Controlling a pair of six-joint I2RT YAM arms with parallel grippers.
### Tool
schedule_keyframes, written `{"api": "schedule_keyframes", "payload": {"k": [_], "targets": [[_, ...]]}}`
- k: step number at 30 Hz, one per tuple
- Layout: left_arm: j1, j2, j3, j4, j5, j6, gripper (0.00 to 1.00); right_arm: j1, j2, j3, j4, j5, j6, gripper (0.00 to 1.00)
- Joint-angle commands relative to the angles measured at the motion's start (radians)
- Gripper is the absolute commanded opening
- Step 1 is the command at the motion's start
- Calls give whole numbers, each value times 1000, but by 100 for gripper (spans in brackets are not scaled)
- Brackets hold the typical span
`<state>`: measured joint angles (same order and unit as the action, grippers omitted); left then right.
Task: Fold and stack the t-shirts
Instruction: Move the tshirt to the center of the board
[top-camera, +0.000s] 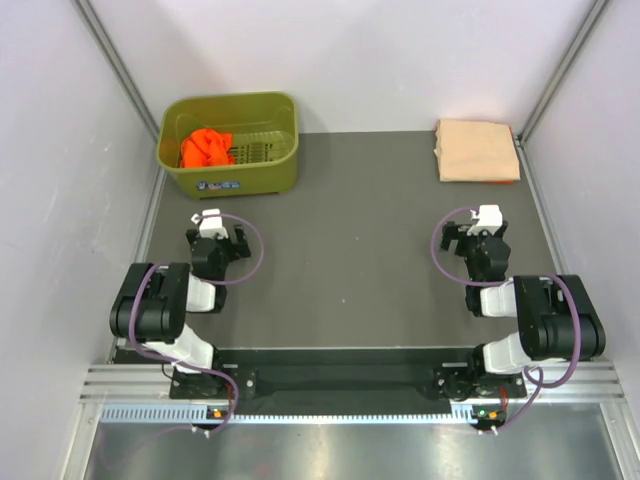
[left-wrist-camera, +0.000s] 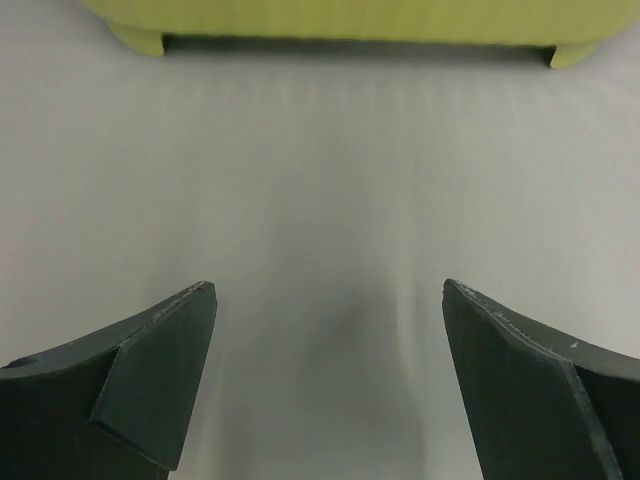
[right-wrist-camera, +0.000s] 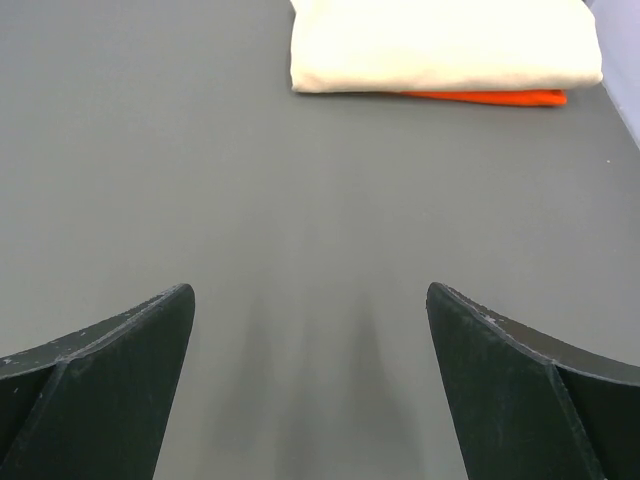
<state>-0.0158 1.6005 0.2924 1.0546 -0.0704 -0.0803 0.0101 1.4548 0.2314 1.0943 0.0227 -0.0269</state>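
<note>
Basket (top-camera: 240, 178) contents come first for you: the olive-green plastic basket sits at the far left corner of the surface (top-camera: 340, 260), and one orange t-shirt (top-camera: 205, 148) lies crumpled and unfolded in its left half. The right half of the basket shows its slotted floor. You can see a small label on its near wall.

Across the surface, at the far right corner, you have a peach-tan t-shirt (top-camera: 477, 150) folded into a flat square. Your right wrist camera shows it resting on top of a second orange cloth (right-wrist-camera: 485, 97). That cloth is also folded flat, and only a thin edge of it peeks out beneath the near side, toward the right. The two lie touching in one stack, well apart from the basket.

Your left tool (left-wrist-camera: 328, 287) is over bare surface with its fingers wide apart and nothing between them. The basket's near wall runs across the top of its wrist view, ahead of the fingertips and not touching them. Your right tool (right-wrist-camera: 310, 287) is likewise spread wide and empty, pointing at the folded stack, which lies ahead of it and apart from the fingers. From above, you see both arms tucked back near their bases, the left in line with the basket, the right in line with the stack
</note>
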Motion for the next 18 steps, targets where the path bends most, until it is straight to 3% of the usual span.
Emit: {"api": "schedule_keyframes", "payload": {"k": [1,4,6,7,9,10,14,16,18], "targets": [[1,-124,45,-31,-16,30,99,-2,-8,26,84,0,-21,100],[-13,-255,124,-272,-93,-13,99,-2,-10,26,84,0,-21,100],[-15,-292,195,-524,-280,-204,99,-1,-11,29,76,5,-22,100],[-13,-313,247,-671,-454,-270,99,-2,-16,23,85,22,-22,100],[-10,-315,402,-839,-522,-354,99,53,-100,6,64,150,-53,100],[-9,-315,477,-928,-499,-349,99,91,-138,14,17,189,-59,100],[-9,-317,637,-1022,-466,-392,99,119,-280,224,-594,258,108,100],[-6,-295,774,-1094,-442,-404,99,167,-332,294,-770,284,137,100],[8,-220,894,-1189,-220,-339,99,195,-378,373,-943,278,203,100]]}}
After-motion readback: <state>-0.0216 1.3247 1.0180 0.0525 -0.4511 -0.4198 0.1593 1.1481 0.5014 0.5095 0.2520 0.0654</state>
